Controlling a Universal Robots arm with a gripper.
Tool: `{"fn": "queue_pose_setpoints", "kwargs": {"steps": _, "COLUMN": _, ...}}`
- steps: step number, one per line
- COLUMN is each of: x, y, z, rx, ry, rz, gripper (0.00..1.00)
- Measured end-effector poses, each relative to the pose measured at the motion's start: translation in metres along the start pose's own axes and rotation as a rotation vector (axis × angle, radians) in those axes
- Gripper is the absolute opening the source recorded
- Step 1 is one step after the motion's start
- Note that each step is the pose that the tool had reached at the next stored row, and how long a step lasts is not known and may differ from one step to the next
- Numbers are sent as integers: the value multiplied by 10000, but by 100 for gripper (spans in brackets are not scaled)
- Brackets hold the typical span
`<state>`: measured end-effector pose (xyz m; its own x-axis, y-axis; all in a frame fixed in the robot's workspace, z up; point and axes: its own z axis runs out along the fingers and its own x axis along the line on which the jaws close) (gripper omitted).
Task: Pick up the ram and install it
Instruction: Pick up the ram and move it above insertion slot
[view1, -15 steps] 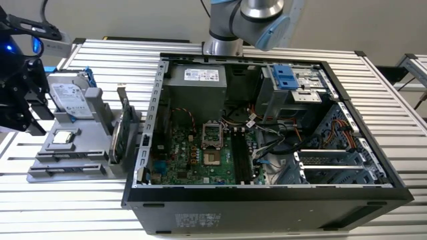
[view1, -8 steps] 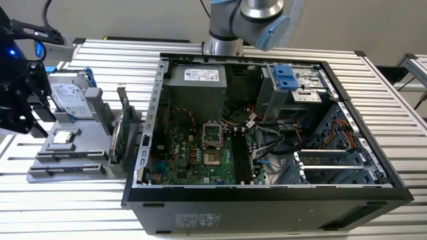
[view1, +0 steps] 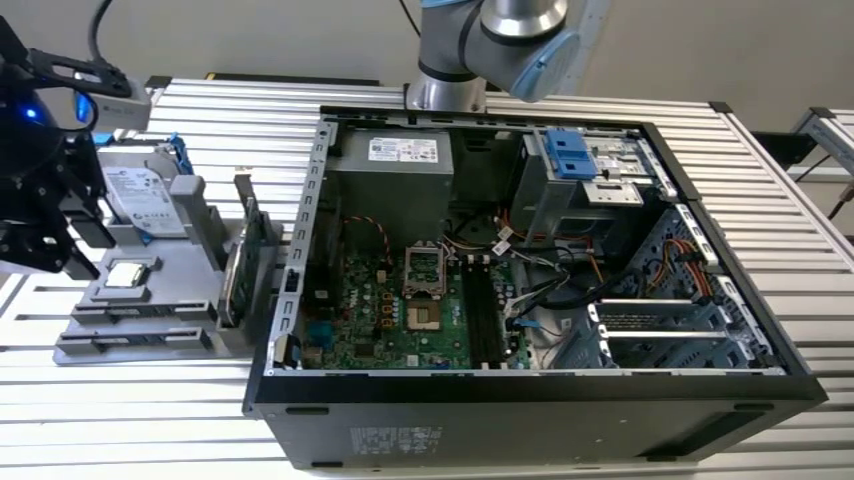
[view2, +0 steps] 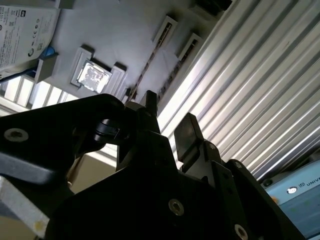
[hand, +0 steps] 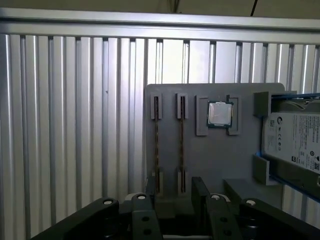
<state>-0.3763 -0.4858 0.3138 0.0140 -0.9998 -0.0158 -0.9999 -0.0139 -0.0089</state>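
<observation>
Closest to my wrist cameras is the black two-fingered gripper (hand: 175, 186). In both wrist views I see its fingers (view2: 189, 132) spread apart with open air between them, pinching nothing. They hang over one end of a flat grey plastic holder (hand: 170, 95), well above it.

The ram sticks (hand: 156, 145), two long, thin, dark boards, stand on edge in parallel slots of that holder. In the first wrist view one stick lines up with the gap between the fingers and the other with one finger. Both sit in their slots, well apart from the computer. Beside them a square silver processor chip (hand: 220, 114) lies in its recess, and next to that is a silver hard drive with a white label in a blue frame (hand: 295, 140).

In the exterior view the grey arm (view1: 514, 30) rises from the far edge of the table, behind the computer. Its wrist sits at the exterior view's left edge, pointing down over the holder, with a blue light glowing on it.

A green expansion card with a metal bracket (view1: 244, 265) stands upright in the holder, on the side nearest the black tower case (view1: 534, 400). The case lies on its side, opened, with its green motherboard (view1: 387, 310) exposed.

Everything rests on a ribbed silver aluminium table (view1: 801, 230). A plain beige wall (view1: 267, 30) stands behind.
</observation>
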Motion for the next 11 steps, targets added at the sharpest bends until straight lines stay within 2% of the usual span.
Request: {"fn": "queue_pose_setpoints", "kwargs": {"steps": 11, "x": 1, "y": 1, "z": 63, "rx": 2, "ry": 0, "rz": 0, "gripper": 100}}
